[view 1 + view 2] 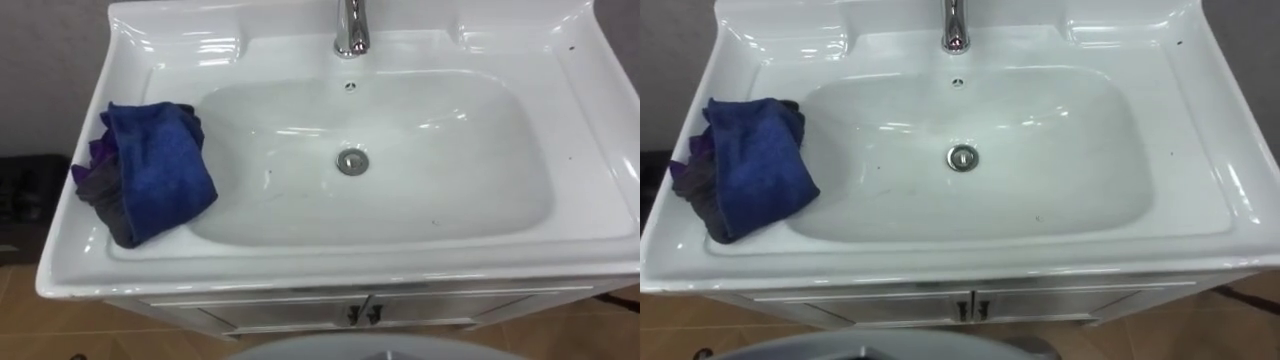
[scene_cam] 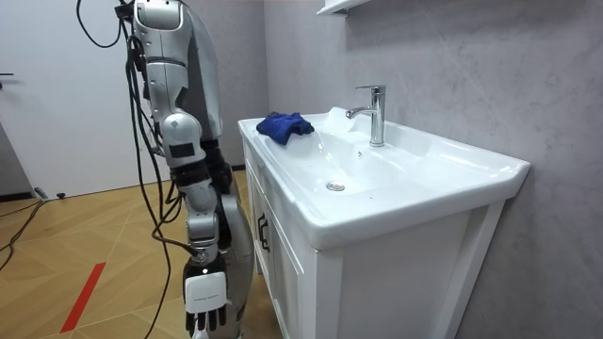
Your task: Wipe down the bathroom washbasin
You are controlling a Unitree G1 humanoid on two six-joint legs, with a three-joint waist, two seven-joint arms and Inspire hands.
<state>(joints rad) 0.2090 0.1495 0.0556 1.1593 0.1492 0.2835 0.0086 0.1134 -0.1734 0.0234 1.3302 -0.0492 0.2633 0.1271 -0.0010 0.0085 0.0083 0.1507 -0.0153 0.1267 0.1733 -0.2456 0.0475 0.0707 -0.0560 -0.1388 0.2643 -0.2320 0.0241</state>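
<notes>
Basin (image 1: 450,180) carries a crumpled blue cloth (image 1: 150,170) on its left rim, and the right robot hand (image 2: 205,297) hangs beside the cabinet (image 2: 283,259), fingers relaxed.

Silver-grey arm shells, black joints, dark cables alongside; right hand (image 2: 205,311) apparently black, white-tagged.

I'm looking down on a white basin (image 1: 1060,190) with a blue cloth (image 1: 750,170) bunched on its left rim, one edge hanging over into the bowl. The drain (image 1: 962,157) sits mid-bowl, the tap (image 1: 956,25) at the back edge, and below are cabinet doors (image 1: 1070,300) with two dark handles (image 1: 972,309)
</notes>
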